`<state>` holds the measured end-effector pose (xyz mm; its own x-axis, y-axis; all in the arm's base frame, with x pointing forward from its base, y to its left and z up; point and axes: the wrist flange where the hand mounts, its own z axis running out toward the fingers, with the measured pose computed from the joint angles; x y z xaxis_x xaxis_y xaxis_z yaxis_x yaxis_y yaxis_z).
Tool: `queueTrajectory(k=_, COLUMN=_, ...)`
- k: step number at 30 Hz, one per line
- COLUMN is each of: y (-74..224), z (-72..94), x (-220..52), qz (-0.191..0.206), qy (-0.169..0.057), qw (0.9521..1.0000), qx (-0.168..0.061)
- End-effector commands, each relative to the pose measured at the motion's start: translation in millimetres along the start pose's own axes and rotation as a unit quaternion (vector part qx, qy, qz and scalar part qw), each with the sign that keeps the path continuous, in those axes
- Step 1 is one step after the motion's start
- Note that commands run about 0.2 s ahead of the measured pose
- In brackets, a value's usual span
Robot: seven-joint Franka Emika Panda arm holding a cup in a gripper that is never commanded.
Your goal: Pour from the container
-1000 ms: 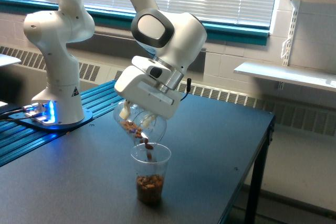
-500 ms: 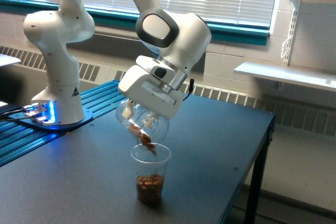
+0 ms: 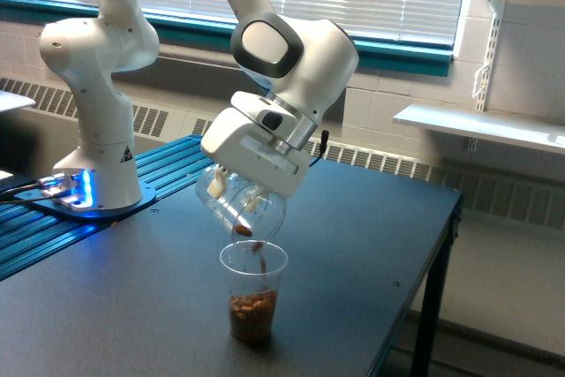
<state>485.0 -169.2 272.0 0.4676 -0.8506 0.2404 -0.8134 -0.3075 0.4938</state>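
Note:
My gripper (image 3: 237,193) is shut on the container (image 3: 240,207), a small clear rounded jar held tipped steeply with its wide mouth pointing down. A couple of brown nut-like pieces (image 3: 245,232) sit at its lip, and one falls just above the rim of the tall clear plastic cup (image 3: 253,295). That cup stands upright on the dark table directly under the jar's mouth, its lower half filled with brown pieces (image 3: 252,310). The white hand hides most of the fingers.
The arm's white base (image 3: 95,184) stands on a blue ribbed mount at the exterior view's left. The dark table's edge (image 3: 446,218) runs along the right. Behind are a radiator, blinds and a white wall shelf (image 3: 481,125).
The jar has tipped further and risen slightly. Most of its brown pieces have dropped into the cup, leaving only a few at the mouth.

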Motion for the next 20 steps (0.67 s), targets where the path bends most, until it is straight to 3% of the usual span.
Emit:
queueTrajectory(k=1, y=-1.9, z=-2.4, x=-0.4, qz=-0.014, qy=-0.005, qw=0.9999, qx=-0.003)
queueTrajectory(k=20, y=-0.1, z=-8.3, x=-0.1, qz=-0.011, qy=-0.002, qw=0.9999, qx=0.009)
